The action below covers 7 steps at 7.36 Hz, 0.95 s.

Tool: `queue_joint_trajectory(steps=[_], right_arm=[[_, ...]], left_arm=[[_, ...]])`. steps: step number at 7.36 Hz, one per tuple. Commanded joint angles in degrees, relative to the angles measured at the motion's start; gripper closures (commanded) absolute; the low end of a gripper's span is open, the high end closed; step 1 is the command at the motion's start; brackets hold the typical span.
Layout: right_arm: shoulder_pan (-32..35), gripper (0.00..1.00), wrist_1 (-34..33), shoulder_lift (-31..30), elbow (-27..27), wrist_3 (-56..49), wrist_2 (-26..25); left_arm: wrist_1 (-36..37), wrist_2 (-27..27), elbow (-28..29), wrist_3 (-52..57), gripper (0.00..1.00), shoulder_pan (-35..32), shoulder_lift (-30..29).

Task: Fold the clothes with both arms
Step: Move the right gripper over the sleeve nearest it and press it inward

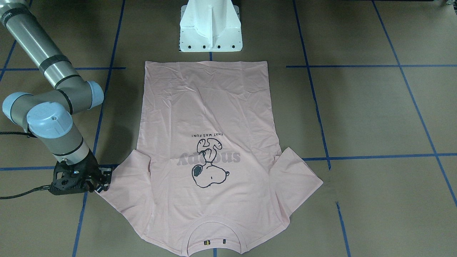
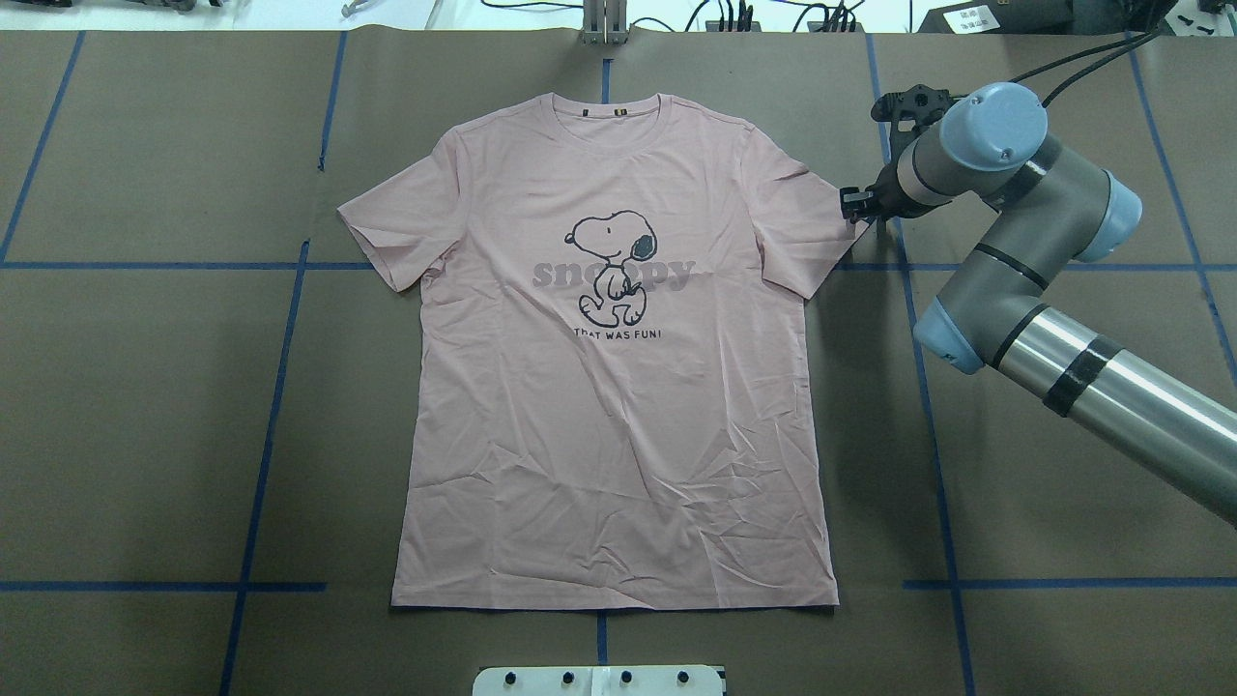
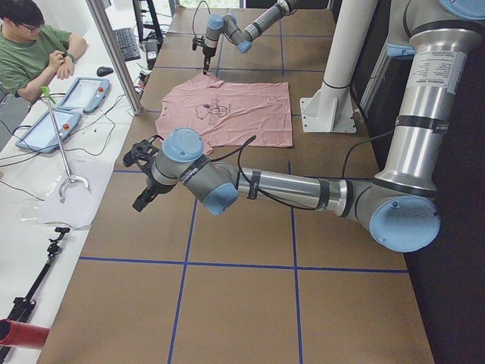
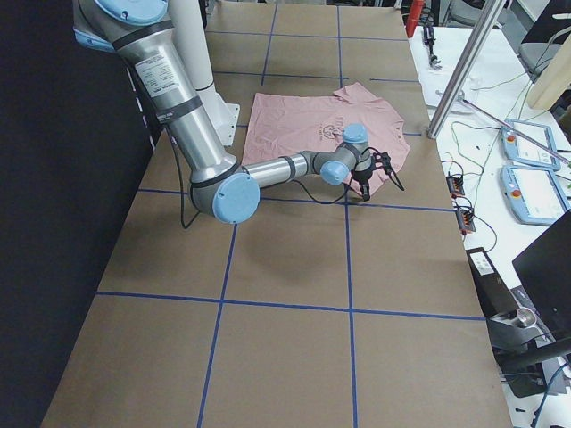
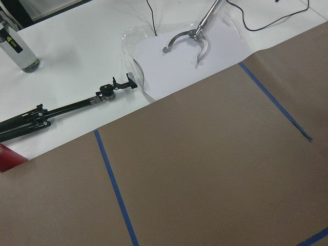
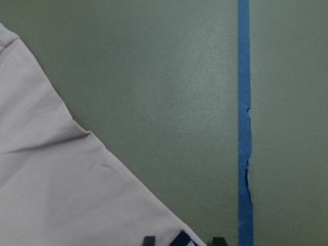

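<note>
Currently the T-shirt [image 2: 618, 406] lies flat on the bench [image 2: 145, 435], print up. Its hem is just in front of the white pedestal [image 2: 599, 680] and its collar is at the end away from it, so the long axis runs straight out from the pedestal.

The right gripper [image 2: 858, 208] sits at the tip of the near sleeve [image 2: 797, 227], off to the pedestal's right and at the collar end. In the right wrist view two fingertips [image 6: 148, 240] stand apart at the bottom edge. The sleeve corner and its black tag [image 6: 180, 240] lie between them. The gripper is probably half open with nothing grasped, though only the tips show.

The left gripper [image 3: 144, 196] hangs over bare bench off to the pedestal's left, well apart from the shirt and out past the other sleeve [image 2: 387, 232]. Only the side camera shows it, so I cannot tell if it is spread or clenched.

Key relation: the cloth lies inward from the right gripper, toward the pedestal's centre line, so a sleeve fold would go that way. The right gripper is much nearer the cloth, and the left gripper needs to come in to its sleeve first.
</note>
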Motion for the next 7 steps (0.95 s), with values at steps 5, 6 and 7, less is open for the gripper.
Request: queue_joint_trajectory(steps=[5, 6, 7], right_arm=[[-0.12, 1.00, -0.67, 2.80, 0.43, 2.79, -0.75], [-0.21, 1.00, -3.20, 5.50, 0.52, 5.07, -0.83], [-1.34, 1.00, -6.61, 8.75, 0.61, 6.92, -2.66]], left_arm=[[0.00, 0.00, 0.31, 0.09, 0.00, 0.00, 0.00], [0.00, 0.00, 0.40, 0.09, 0.00, 0.00, 0.00], [0.00, 0.00, 0.40, 0.00, 0.00, 0.00, -0.08]])
